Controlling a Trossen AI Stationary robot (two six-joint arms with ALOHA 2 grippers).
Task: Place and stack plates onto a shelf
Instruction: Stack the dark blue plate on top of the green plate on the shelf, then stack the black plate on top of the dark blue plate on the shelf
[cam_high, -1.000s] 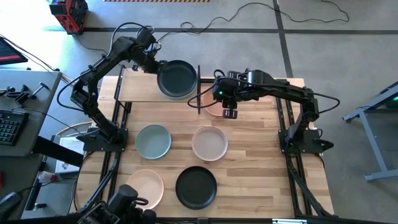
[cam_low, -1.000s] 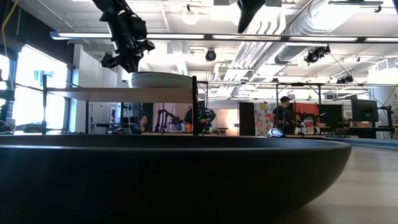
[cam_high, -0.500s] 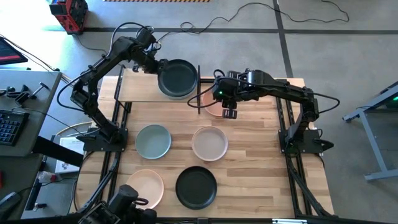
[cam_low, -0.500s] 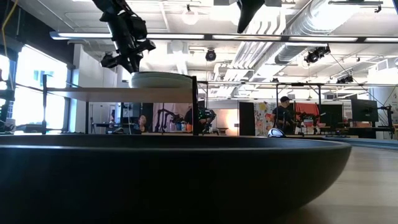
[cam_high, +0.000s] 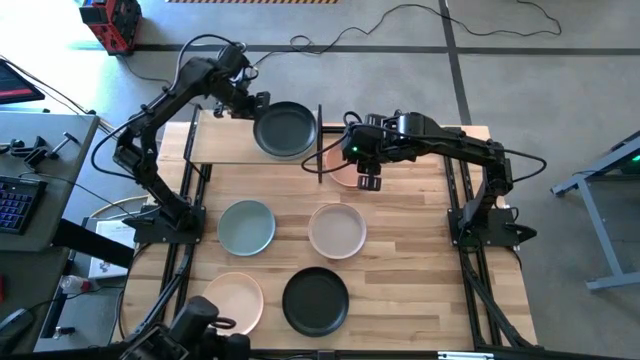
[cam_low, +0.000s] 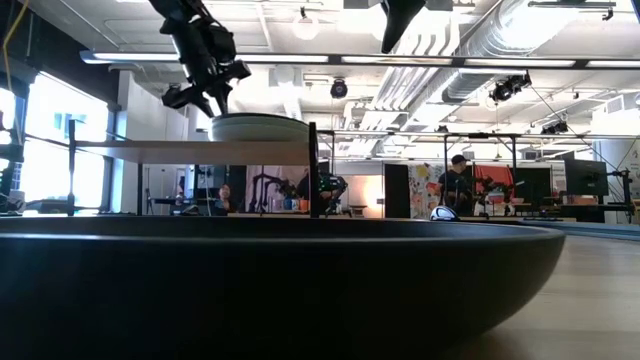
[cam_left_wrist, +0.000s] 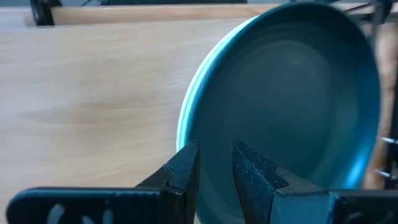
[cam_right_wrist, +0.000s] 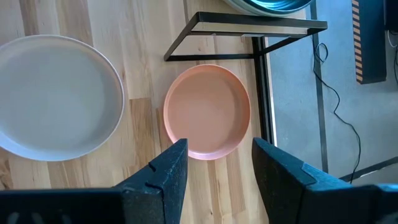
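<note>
Left gripper at the stack on the raised light-wood shelf

The left gripper straddles the rim of the dark blue-grey round plate topping the shelf's stack, fingers slightly parted either side of it. The right gripper, partly open, hovers beside the shelf over the salmon-pink round plate lying on the tabletop.

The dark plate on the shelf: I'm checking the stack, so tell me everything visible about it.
The dark plate is round, shallow and matte, blue-grey with a raised rim. It lies level on the right end of the light-wood shelf, on top of at least one paler plate whose edge shows beneath it. The left gripper is at its rim, jaws slightly parted astride the edge.
</note>
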